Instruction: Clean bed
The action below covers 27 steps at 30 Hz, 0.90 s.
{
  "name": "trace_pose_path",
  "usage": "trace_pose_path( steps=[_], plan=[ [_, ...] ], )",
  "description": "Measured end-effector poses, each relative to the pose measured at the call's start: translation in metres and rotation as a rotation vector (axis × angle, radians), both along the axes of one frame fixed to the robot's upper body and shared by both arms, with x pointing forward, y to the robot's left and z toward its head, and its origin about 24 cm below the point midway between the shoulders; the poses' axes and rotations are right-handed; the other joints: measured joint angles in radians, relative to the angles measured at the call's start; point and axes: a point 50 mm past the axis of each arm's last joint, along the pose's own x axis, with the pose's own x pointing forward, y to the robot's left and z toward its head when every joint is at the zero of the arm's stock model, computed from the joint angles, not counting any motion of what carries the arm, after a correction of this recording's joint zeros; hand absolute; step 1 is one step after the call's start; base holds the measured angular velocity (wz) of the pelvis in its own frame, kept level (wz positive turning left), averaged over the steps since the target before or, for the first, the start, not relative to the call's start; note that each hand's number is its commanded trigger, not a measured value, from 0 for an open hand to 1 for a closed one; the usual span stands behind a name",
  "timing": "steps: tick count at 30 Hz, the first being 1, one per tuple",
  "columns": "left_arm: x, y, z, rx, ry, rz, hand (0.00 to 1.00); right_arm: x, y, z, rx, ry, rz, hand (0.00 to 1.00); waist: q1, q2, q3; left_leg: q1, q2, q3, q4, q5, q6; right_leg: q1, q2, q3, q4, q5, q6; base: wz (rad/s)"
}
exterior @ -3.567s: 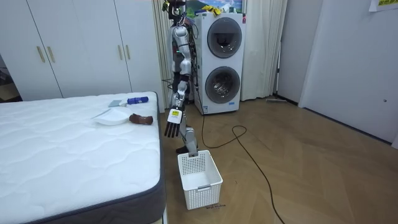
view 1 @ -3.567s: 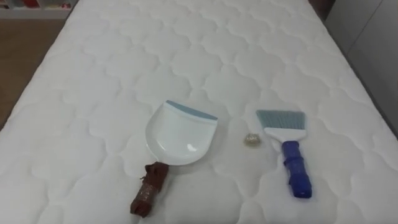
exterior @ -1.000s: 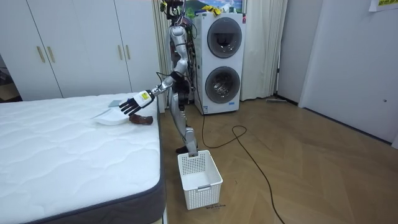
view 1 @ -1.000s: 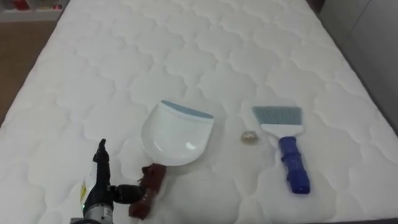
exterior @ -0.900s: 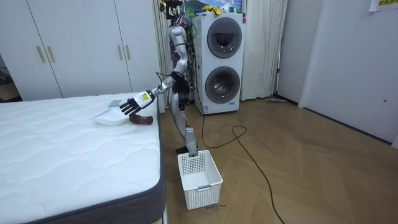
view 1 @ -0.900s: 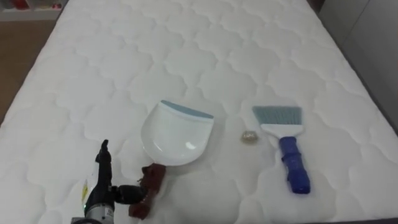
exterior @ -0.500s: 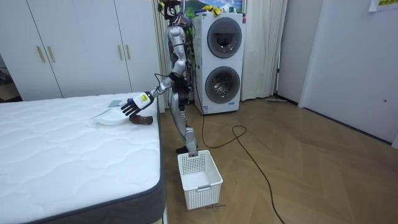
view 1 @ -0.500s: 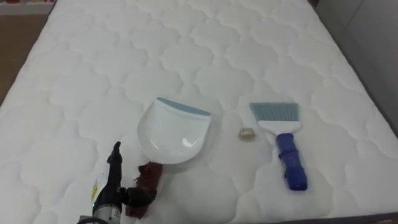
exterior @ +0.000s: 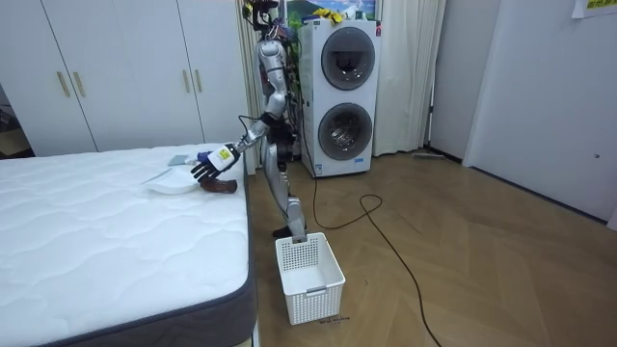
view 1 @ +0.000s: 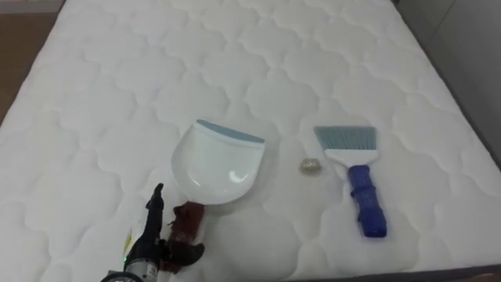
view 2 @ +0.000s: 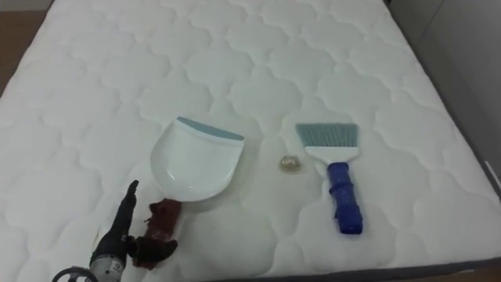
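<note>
Robot: standing at the end of the bed [view 1: 94,94] with the stacked washing machines [exterior: 342,87] behind it, left arm stretched forward over the mattress.

Left hand: there it is, the left hand [view 1: 147,239], low at the near edge of the mattress and seen side-on. Its fingers are straight and pointing up the bed, and the thumb reaches across to the near end of the brown handle [view 1: 186,223]. It is not wrapped round anything.

Change in the hand: a few seconds back this arm hung down at the robot's side. A second ago the hand was over the bed with its thumb already at the handle. Now it has slid in a little further, and the thumb is right against the handle's end.

Dustpan: the white dustpan [view 1: 215,164] lies flat on the quilting with its blue-grey lip towards the far end of the bed and the handle pointing back at the robot. It sits in the same spot relative to its neighbours as before.

Scrap: a small pale crumpled scrap [view 1: 310,166] lies on the mattress between dustpan and brush, touching neither, and has not moved.

Brush: the blue-handled brush [view 1: 356,184] lies flat to the right of the scrap with its bristles away from the robot. Nothing has touched it.

Floor: a white basket [exterior: 308,278] stands by the bed's corner, just in front of the robot's feet.

Backdrop: white wardrobe doors [exterior: 116,67] stand beyond the bed.
</note>
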Motion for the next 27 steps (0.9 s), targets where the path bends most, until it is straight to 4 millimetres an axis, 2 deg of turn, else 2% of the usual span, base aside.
trace_pose_path(
  steps=[2,6,22,27],
  plan=[
    [0.004,-0.002,0.001,0.003,-0.007,-0.010,0.00,0.003,0.000,0.000,0.000,-0.007,0.000,0.00,-0.014,0.002,0.0010,-0.008,0.000,-0.004,0.004,0.000,0.000,-0.005,0.000,-0.004,0.000,0.000,0.000,0.05],
    [0.013,-0.006,-0.004,0.018,0.021,-0.041,0.00,0.004,0.000,0.000,0.010,-0.007,-0.020,0.00,-0.015,0.003,0.0028,-0.010,0.000,-0.008,0.004,0.000,0.000,-0.006,0.000,-0.008,0.000,0.000,-0.001,0.03],
    [0.010,-0.004,-0.022,0.046,0.149,-0.043,0.00,0.012,0.001,0.001,0.033,-0.022,-0.051,0.00,-0.018,-0.005,0.0039,-0.090,0.006,0.004,0.008,0.003,-0.001,-0.091,0.004,-0.009,-0.002,0.007,-0.005,-0.02],
    [0.014,-0.004,-0.020,0.057,0.144,-0.042,0.00,0.019,0.003,0.001,0.028,-0.026,-0.024,0.00,-0.019,-0.004,0.0045,-0.112,0.009,0.006,0.011,0.004,-0.003,-0.112,0.007,-0.009,-0.003,0.009,-0.007,-0.01]
  ],
)
